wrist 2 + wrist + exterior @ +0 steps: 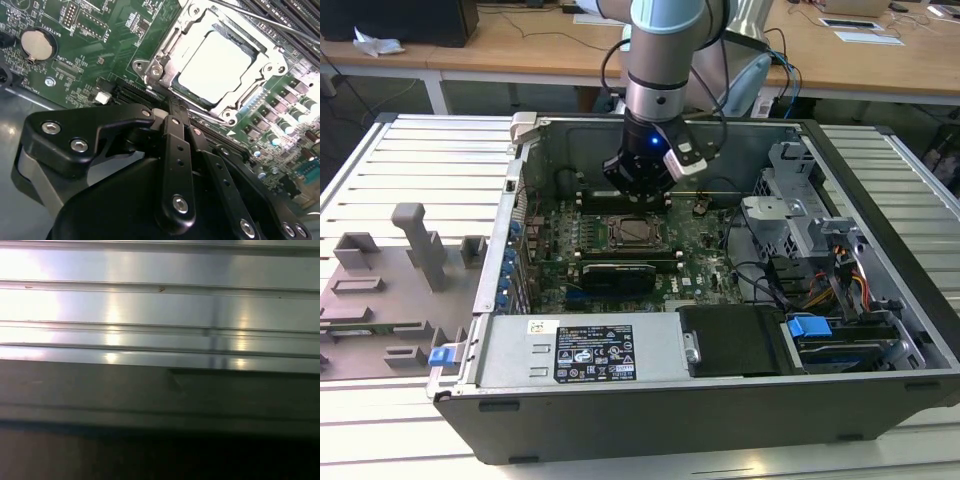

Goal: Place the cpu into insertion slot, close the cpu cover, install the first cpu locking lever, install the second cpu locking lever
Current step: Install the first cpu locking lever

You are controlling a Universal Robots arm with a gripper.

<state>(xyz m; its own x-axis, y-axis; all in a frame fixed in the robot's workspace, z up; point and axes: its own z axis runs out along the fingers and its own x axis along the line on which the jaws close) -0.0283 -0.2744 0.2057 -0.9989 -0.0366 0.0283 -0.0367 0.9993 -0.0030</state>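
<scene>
Here we see cpu [215, 62], pale silvery square, seated in insertion slot [188, 95]; cpu cover [165, 50] lowered around it, green board surrounding. Gripper [172, 117] just beside socket, fingers pressed together, grasping nothing.

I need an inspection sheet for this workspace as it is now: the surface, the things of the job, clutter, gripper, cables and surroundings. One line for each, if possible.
Surface: ribbed metal table carrying the open computer case.
Job's things: cpu lies in the insertion slot; cpu cover appears closed over it, framing the chip.
Clutter: grey fixture tray on the table at the exterior view's left.
Gripper: gripper fingers closed together, holding nothing, just beside the socket.
Cables: black cables on the arm; coloured wire bundle in the case at the exterior view's right.
Surroundings: wooden desks behind.
</scene>
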